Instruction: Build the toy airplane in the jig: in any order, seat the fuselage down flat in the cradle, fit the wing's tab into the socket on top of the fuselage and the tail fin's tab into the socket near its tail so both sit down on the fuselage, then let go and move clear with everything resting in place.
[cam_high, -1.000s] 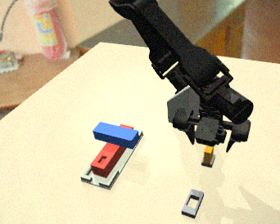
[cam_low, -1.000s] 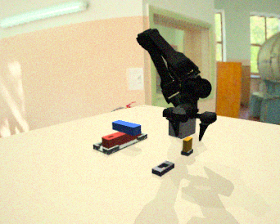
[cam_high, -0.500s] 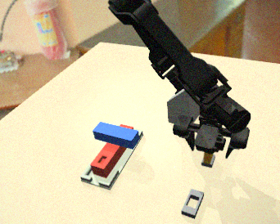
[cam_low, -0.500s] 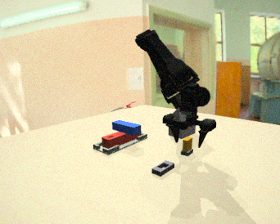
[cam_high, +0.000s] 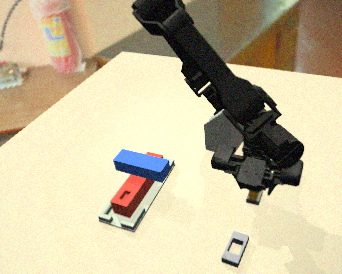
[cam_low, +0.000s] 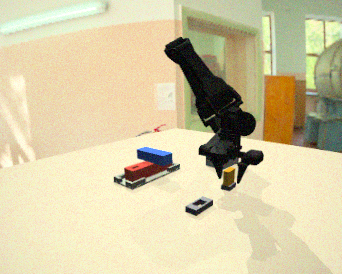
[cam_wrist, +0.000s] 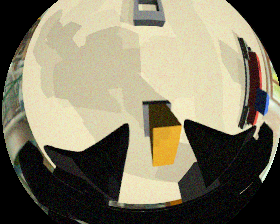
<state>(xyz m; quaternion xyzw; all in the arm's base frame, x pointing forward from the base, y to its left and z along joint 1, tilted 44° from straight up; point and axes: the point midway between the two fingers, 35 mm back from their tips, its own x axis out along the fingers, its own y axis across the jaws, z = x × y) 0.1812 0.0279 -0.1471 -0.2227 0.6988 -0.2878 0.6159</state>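
Note:
The red fuselage (cam_high: 131, 194) (cam_low: 140, 170) (cam_wrist: 255, 82) lies in the pale cradle (cam_high: 148, 202) (cam_low: 120, 179); its small tail socket shows open. The blue wing (cam_high: 141, 164) (cam_low: 154, 155) (cam_wrist: 262, 101) lies across the top of the fuselage; its tab is hidden. The orange tail fin (cam_high: 254, 193) (cam_low: 229, 176) (cam_wrist: 166, 145) stands upright in a small grey holder (cam_low: 228, 187) (cam_wrist: 146, 120). My gripper (cam_low: 229, 180) (cam_wrist: 158, 125) is partly open and points down, with one finger on each side of the fin. Gaps show between fin and fingers in the wrist view.
An empty grey holder (cam_high: 230, 258) (cam_low: 192, 209) (cam_wrist: 149, 21) with a rectangular opening lies nearer the front of the table. A grey block (cam_high: 219, 131) stands behind the gripper. The cradle is well to the left of the gripper in the top view.

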